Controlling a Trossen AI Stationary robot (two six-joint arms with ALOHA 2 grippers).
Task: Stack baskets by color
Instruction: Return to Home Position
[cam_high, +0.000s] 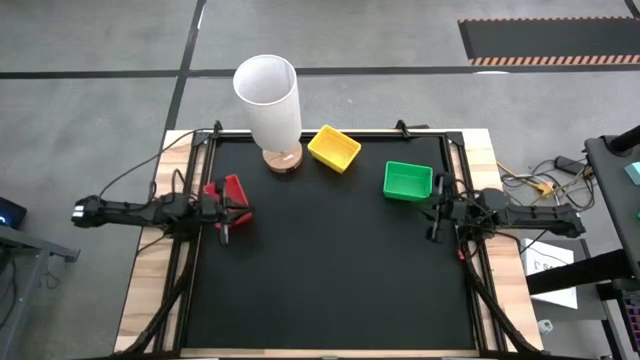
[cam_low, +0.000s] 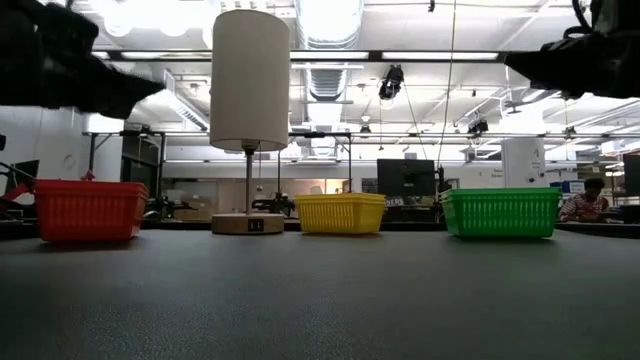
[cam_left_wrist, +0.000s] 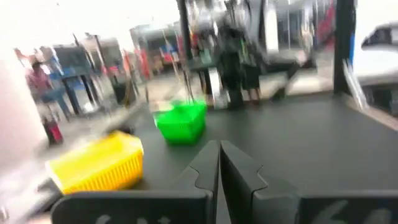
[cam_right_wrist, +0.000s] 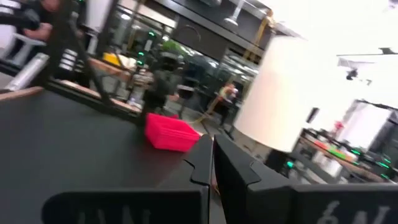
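A red basket (cam_high: 228, 190) (cam_low: 90, 210) (cam_right_wrist: 169, 134) rests on its bottom at the black mat's left edge. A yellow basket (cam_high: 334, 147) (cam_low: 340, 213) (cam_left_wrist: 99, 165) sits at the far middle, and a green basket (cam_high: 408, 180) (cam_low: 500, 212) (cam_left_wrist: 181, 122) toward the right. Whether more baskets are nested inside any of them, I cannot tell. My left gripper (cam_high: 240, 214) (cam_left_wrist: 219, 158) is shut and empty, held level just on the near side of the red basket. My right gripper (cam_high: 436, 212) (cam_right_wrist: 211, 155) is shut and empty at the mat's right edge, on the near side of the green basket.
A tall white cylinder on a round wooden base (cam_high: 270, 105) (cam_low: 250, 85) stands at the far edge between the red and yellow baskets. The black mat (cam_high: 330, 280) lies bare toward the near edge. Cables run along the wooden table's sides. People show in the room beyond.
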